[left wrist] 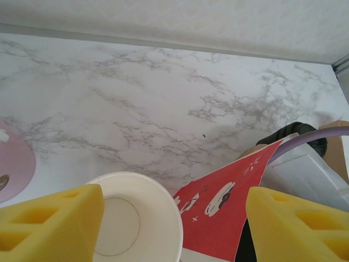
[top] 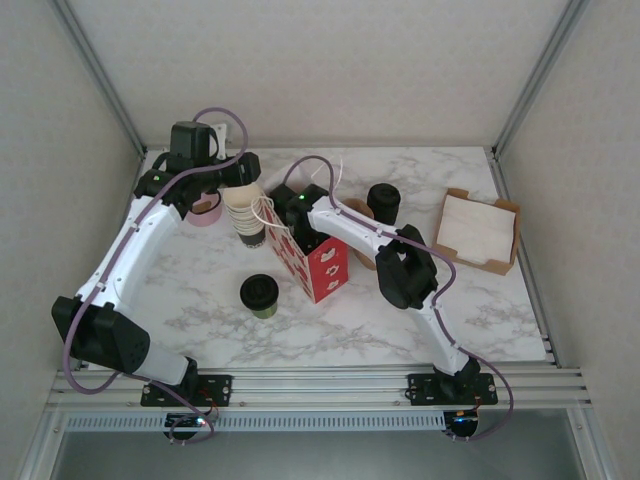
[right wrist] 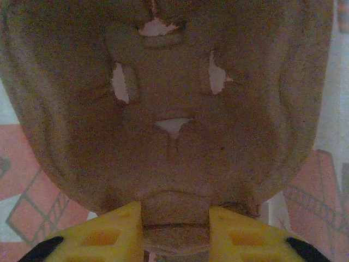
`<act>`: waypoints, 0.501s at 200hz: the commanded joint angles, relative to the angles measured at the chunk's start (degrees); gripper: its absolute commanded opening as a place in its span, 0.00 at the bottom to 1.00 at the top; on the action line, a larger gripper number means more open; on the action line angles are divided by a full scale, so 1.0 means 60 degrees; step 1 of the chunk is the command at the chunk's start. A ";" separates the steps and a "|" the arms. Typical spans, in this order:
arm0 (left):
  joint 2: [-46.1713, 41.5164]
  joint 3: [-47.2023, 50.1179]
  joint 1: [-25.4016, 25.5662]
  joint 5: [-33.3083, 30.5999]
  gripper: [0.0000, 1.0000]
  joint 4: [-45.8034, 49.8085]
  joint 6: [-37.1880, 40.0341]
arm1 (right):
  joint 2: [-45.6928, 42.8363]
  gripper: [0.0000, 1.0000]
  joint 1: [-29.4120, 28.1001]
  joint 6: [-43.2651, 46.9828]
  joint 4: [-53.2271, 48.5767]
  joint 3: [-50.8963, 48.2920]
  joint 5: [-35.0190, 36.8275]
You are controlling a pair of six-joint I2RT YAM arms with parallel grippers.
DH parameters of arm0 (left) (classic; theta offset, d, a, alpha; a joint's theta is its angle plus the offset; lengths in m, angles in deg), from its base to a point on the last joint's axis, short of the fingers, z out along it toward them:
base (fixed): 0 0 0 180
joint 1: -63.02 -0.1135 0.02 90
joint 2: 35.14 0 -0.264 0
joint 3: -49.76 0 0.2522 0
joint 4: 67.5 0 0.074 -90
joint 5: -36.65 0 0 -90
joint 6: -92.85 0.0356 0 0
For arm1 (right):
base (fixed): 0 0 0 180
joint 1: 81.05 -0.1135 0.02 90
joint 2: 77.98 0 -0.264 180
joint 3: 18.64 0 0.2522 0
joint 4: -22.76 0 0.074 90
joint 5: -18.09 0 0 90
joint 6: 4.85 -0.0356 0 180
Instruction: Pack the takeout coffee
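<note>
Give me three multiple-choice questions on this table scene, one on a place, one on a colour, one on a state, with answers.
1. Where is the olive-green paper cup with the round black plastic lid? A, inside the red paper bag; B, on the white marble table; C, in a gripper.
2. What colour are the fingers of the left gripper? A, yellow; B, black; C, blue.
3. How does the left gripper stand? A, open; B, shut on a cup; C, shut on the bag.
B, it stands on the marble beside the bag; A, both are yellow; A, they stand wide apart, clamping nothing.
</note>
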 commanded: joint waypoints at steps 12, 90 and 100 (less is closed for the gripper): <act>-0.0325 0.0048 -0.0094 -0.0058 0.71 -0.0174 -0.0196 | -0.0129 0.37 -0.0111 -0.0228 -0.0282 0.0123 0.0135; -0.0596 0.0181 -0.0093 -0.0029 0.77 -0.0310 -0.0342 | -0.1028 0.54 -0.0110 -0.0247 -0.0982 0.1135 0.0552; -0.0623 0.0199 -0.0092 -0.0029 0.77 -0.0314 -0.0364 | -0.1132 0.57 -0.0103 -0.0239 -0.1066 0.1258 0.0580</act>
